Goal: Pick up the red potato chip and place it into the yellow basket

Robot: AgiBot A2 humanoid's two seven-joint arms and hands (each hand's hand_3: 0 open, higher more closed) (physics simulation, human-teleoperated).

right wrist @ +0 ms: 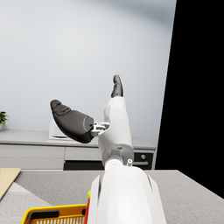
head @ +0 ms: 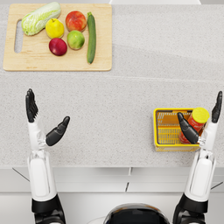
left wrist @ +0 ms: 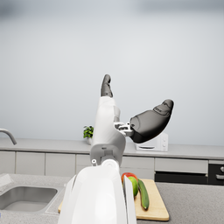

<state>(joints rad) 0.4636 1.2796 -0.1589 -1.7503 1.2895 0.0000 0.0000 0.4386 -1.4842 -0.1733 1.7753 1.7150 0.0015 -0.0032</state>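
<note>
Red potato chip can [head: 195, 124] in yellow basket [head: 161, 146]

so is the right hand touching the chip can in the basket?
Cannot tell. In the head view the right hand is spread open and overlaps the chip can, hiding any gap; the wrist view hides it too.

The red potato chip can [head: 195, 124] stands in the yellow basket [head: 162, 146], its lower part hidden behind the right hand [head: 199, 122]. In the left wrist view the forearm covers most of the cutting board [left wrist: 153, 205]; a faucet [left wrist: 6, 134] is cut off at the left edge.
</note>
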